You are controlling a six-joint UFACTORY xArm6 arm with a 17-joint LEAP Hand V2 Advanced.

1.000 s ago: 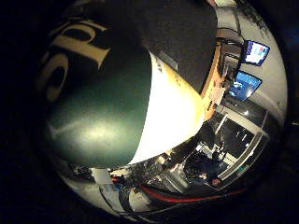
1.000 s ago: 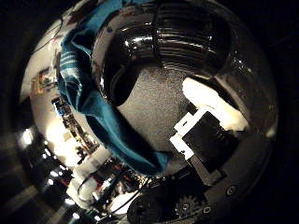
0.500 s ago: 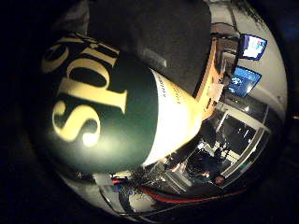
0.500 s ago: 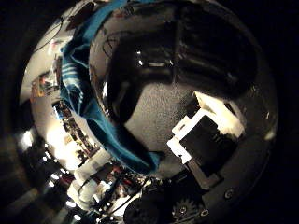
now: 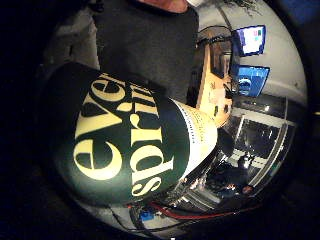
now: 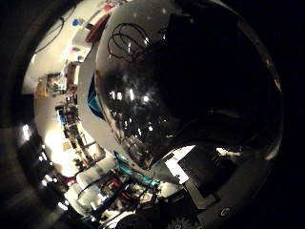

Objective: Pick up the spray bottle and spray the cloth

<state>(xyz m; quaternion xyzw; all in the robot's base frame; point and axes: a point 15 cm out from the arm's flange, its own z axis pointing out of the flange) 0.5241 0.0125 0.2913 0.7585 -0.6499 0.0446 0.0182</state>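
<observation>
Spray bottle (image 5: 125, 145) right up against my palm, filling both palm views.

From the little finger side I see its dark green label with large pale yellow lettering and a cream panel beside it; from the thumb side its glossy dark body bulges over most of the view, mirroring room lights. A thin sliver of the teal cloth (image 6: 95, 102) shows just past the bottle's edge, mostly hidden behind it. A white and black part of my hand (image 6: 198, 171) sits beside the bottle's lower curve, but I cannot tell whether the fingers are curled round it or relaxed. Beyond the bottle lie a dark grey surface (image 5: 145, 50), a wooden desk (image 5: 212, 85) and two lit monitors (image 5: 250, 40).
</observation>
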